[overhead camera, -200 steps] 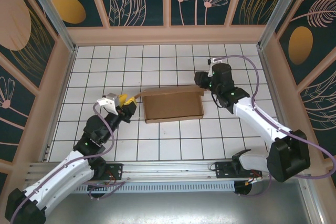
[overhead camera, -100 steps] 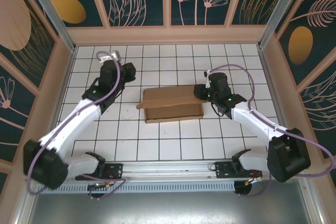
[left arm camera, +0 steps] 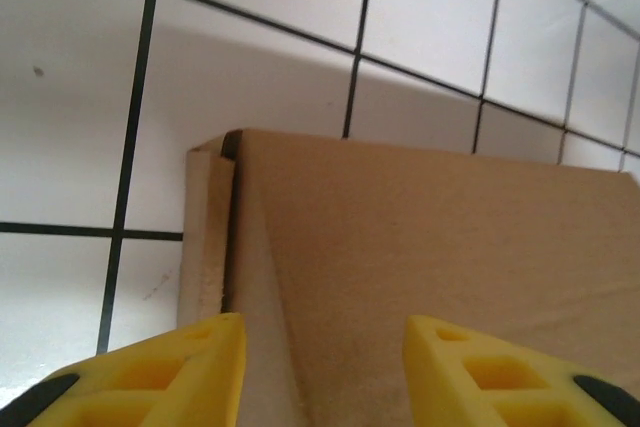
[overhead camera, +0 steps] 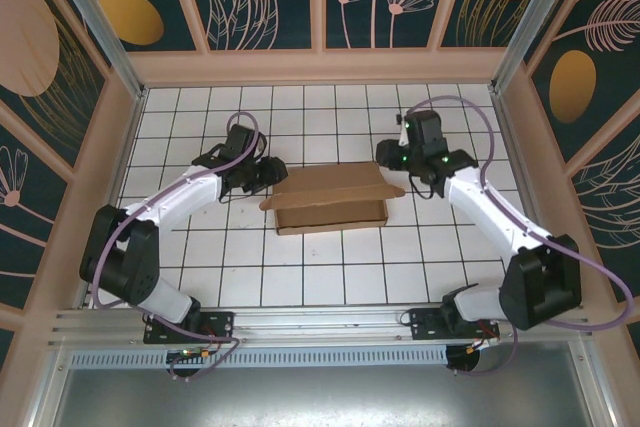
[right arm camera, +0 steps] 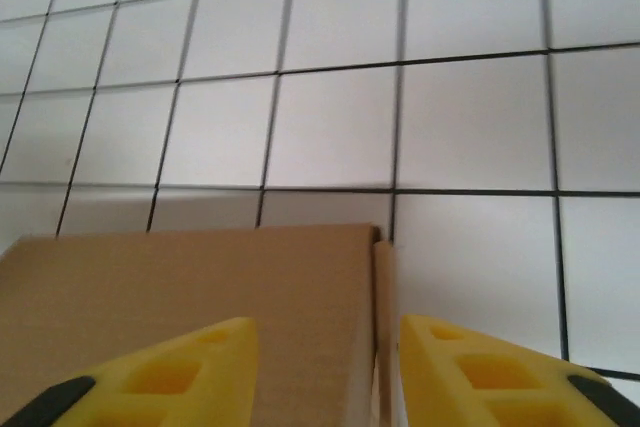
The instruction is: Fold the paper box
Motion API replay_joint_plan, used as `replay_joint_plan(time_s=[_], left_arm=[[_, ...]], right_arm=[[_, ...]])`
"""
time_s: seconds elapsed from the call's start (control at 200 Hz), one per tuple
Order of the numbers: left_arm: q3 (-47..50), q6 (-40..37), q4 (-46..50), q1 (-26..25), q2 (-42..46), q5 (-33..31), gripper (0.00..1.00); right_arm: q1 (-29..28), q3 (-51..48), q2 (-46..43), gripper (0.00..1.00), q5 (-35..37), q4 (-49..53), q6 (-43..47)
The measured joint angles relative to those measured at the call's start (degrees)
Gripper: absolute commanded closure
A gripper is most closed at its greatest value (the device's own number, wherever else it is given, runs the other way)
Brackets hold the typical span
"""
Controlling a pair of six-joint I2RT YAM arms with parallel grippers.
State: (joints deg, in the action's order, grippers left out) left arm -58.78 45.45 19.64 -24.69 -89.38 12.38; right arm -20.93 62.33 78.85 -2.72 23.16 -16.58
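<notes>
1. the paper box [overhead camera: 330, 199] lies flat near the middle of the tiled bench [overhead camera: 300, 267], its long side running across. it sits between the two arms, so each can reach one end.
2. its lid lies over the tray but is not tucked in. a flap pokes out at the left near corner and another at the right end, so i judge the closing fold begun, not finished.
3. the left hand [overhead camera: 268, 173] is at the box's left end, low and aimed along the lid. in the left wrist view its yellow fingers [left arm camera: 190, 372] are spread, with brown lid and the corner seam showing in the gap — nothing pinched.
4. the right hand [overhead camera: 392, 159] is at the far right corner. its fingers [right arm camera: 470, 367] are likewise spread above the lid edge and a narrow side strip, gripping nothing.
5. the mirrored placing reads as a way to press or steer both ends together, so the lid goes down square rather than twisting.
6. whether either hand touches the cardboard, i cannot tell.
7. the next move probably calls for guiding the loose flaps inside the walls — thin board may spring back, or the box may slide on the smooth tiles.
</notes>
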Motion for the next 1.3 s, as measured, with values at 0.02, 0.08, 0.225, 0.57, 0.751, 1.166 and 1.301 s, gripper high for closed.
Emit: replay_joint_plan(time_s=[0.02,0.08,0.225,0.57,0.751,1.166,1.301], left_arm=[[0.0,-0.2,0.4,0.0,-0.5,0.3,0.54],[-0.1,-0.4,0.8,0.0,-1.4,1.0,0.53],[-0.1,-1.1,1.6,0.0,-2.8,1.9,0.53],[1.1,-2.5,-0.4,0.0,-4.6,2.4,0.54],[1.0,-3.9,-2.5,0.0,-6.0,2.1,0.67],[-3.5,-8.9,-6.1,0.4,-10.6,-1.1,0.59],[-4.5,-10.9,-4.7,0.1,-10.9,-1.9,0.50]], right_arm=[[0.7,1.1,0.9,0.47,-0.2,0.9,0.0],[1.8,2.6,2.9,0.45,-0.9,2.5,-0.9],[2.6,2.2,5.1,0.44,-5.6,6.7,-2.0],[3.3,-9.3,7.0,0.43,-11.6,4.5,-3.3],[3.1,-11.4,9.5,0.49,-12.0,0.8,-3.6],[2.8,-11.9,7.0,0.43,-7.4,-1.7,-4.3],[2.8,-11.3,2.4,0.42,-6.9,0.2,-4.3]])
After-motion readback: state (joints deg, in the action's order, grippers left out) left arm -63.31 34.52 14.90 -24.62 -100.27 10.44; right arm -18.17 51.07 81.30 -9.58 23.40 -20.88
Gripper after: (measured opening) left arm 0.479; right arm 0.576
